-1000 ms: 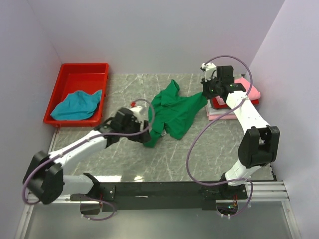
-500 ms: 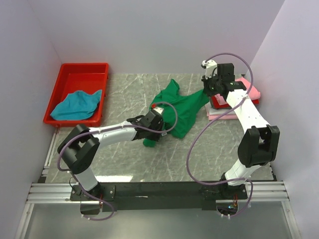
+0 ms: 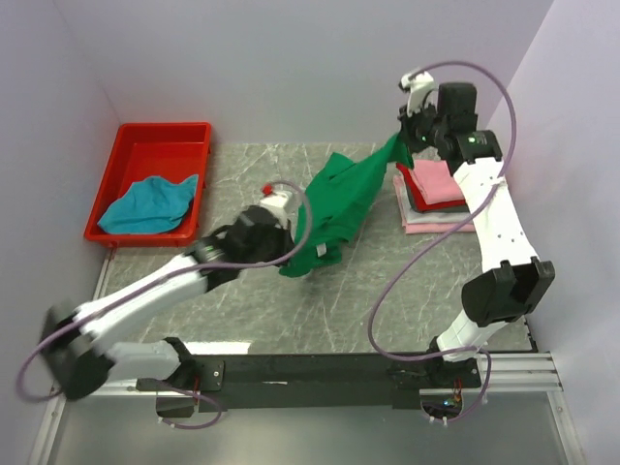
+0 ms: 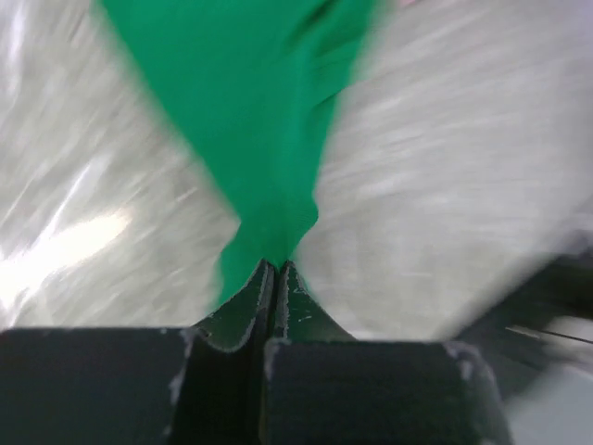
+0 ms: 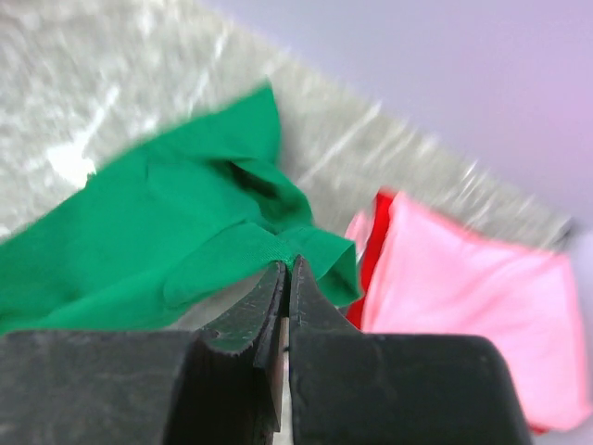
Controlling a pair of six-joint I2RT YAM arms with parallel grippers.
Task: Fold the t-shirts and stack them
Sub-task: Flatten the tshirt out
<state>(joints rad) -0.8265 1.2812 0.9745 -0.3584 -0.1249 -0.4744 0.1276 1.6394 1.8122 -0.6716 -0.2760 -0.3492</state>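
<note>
Top external: left gripper [image 3: 294, 256] clamped on green t-shirt [image 3: 344, 194] low edge, right gripper [image 3: 405, 138] pinching its far corner, cloth slung between. Pink folded stack [image 3: 432, 184] just beside.

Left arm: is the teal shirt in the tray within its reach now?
Probably: its way to the teal shirt looks free, but the left gripper is shut on the green shirt and must release first.

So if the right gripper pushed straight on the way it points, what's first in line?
The green t-shirt it is shut on; the right gripper points into that cloth. Behind it probably the table, depth unclear.
</note>
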